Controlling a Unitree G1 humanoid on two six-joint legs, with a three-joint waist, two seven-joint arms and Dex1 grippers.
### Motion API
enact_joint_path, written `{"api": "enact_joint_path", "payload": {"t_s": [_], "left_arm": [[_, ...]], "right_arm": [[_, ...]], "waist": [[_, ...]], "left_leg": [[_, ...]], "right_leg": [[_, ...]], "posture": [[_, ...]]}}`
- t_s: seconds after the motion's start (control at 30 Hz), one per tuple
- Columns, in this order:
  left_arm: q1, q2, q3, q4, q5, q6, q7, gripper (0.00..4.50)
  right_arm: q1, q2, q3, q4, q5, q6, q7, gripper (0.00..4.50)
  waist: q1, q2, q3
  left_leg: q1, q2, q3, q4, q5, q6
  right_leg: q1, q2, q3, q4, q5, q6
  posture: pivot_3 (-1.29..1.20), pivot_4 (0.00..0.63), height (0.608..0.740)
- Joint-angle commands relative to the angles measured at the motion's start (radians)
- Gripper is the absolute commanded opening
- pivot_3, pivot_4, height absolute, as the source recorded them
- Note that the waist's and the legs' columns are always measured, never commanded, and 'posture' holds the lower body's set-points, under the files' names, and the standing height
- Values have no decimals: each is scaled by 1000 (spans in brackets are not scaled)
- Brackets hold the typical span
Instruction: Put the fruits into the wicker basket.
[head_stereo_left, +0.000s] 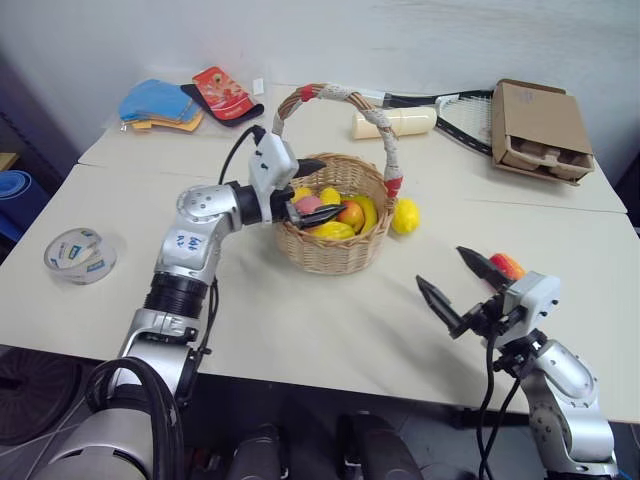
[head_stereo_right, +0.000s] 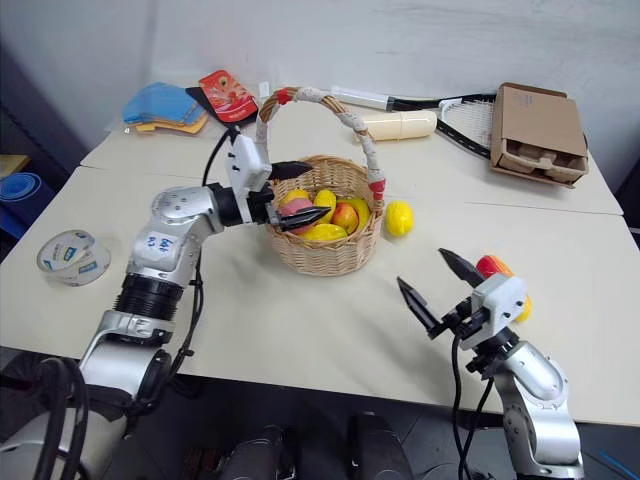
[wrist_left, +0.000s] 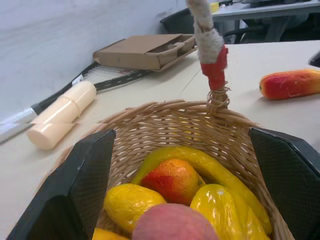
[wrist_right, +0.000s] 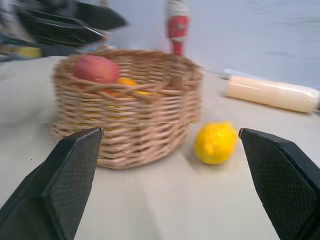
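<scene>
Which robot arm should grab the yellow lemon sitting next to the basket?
Probably the right. The right gripper is open, empty and on the lemon's side of the wicker basket. The left gripper is open over the basket, across from it.

My two head views look forward and down from above the white table (head_stereo_left: 300, 330), taking in the whole tabletop from well back; the two overlap almost entirely, one slightly offset sideways from the other. My left wrist view sits very close over the wicker basket (wrist_left: 175, 125), looking level across its rim and the fruits (wrist_left: 172, 180) inside, toward the cardboard box (wrist_left: 145, 50) and the cream cylinder (wrist_left: 60, 117). My right wrist view looks low along the tabletop from farther off, facing the basket's side and the lemon (wrist_right: 216, 143) beside it. All four views share the basket.
</scene>
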Motion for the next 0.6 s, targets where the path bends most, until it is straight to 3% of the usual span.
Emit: {"api": "enact_joint_path", "payload": {"t_s": [0.03,0.1,0.2,0.27,0.37,0.6], "left_arm": [[55,96,85,-152,-103,-21,-126,4471],[112,166,131,-234,-169,17,-191,4471],[276,344,247,-329,-199,94,-230,4471],[334,385,301,-366,-223,130,-194,4471],[382,436,398,-429,-325,279,-148,4471],[396,428,393,-480,-352,326,-99,4471]], "right_arm": [[94,-22,-59,31,8,-53,53,4500],[143,-22,-95,74,-11,-92,53,4500],[181,-28,-135,115,-39,-139,45,4500],[142,-21,-141,71,9,-73,2,4500],[-52,-113,-65,-7,-102,246,-170,4500],[-588,-181,148,139,-165,643,-219,4500]], "waist": [[-1,0,0],[-2,0,0],[-18,1,0],[-23,1,1],[-30,0,2],[-18,0,2]], "left_leg": [[0,0,0,0,0,0],[0,1,0,-1,0,-1],[1,1,1,0,0,-1],[3,1,1,-2,-1,-1],[3,1,-1,0,0,-1],[2,1,-3,-4,5,-4]], "right_leg": [[0,0,0,0,0,0],[0,0,0,-1,-1,-1],[0,0,0,-1,-1,-1],[1,0,1,0,-1,-2],[2,-1,1,0,1,-4],[-1,1,-1,2,3,-8]], "posture": [[0,150,740],[0,150,740],[0,150,740],[0,150,740],[0,150,740],[0,150,740]]}}
